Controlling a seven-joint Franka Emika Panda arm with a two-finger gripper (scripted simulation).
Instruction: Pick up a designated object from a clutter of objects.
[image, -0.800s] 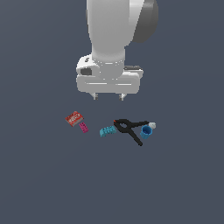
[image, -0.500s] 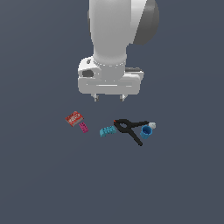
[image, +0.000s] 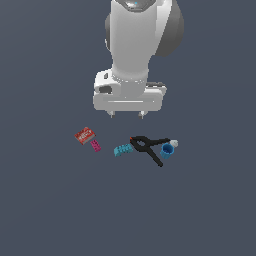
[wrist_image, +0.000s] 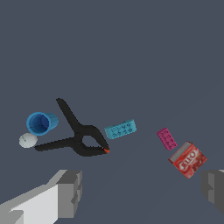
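Observation:
The teal studded brick (image: 120, 150) lies on the dark floor between the tiny pink brick (image: 95, 145) and the black spring clamp (image: 148, 147). In the wrist view the teal brick (wrist_image: 120, 129) lies close to the clamp's orange-tipped nose (wrist_image: 78, 138), apart from the pink brick (wrist_image: 166, 138) and the red box (wrist_image: 187, 159). My gripper (image: 126, 114) hangs open and empty well above the clutter, roughly over the teal brick. Its two fingers (wrist_image: 70, 193) show wide apart in the wrist view.
A flat red box (image: 85, 135) lies at the exterior view's left end of the clutter. An upright blue cup (image: 166, 151) and a small white ball (image: 174, 143) lie by the clamp's handles at the exterior view's right.
The gripper has come down slightly and stays open. None of the objects has moved.

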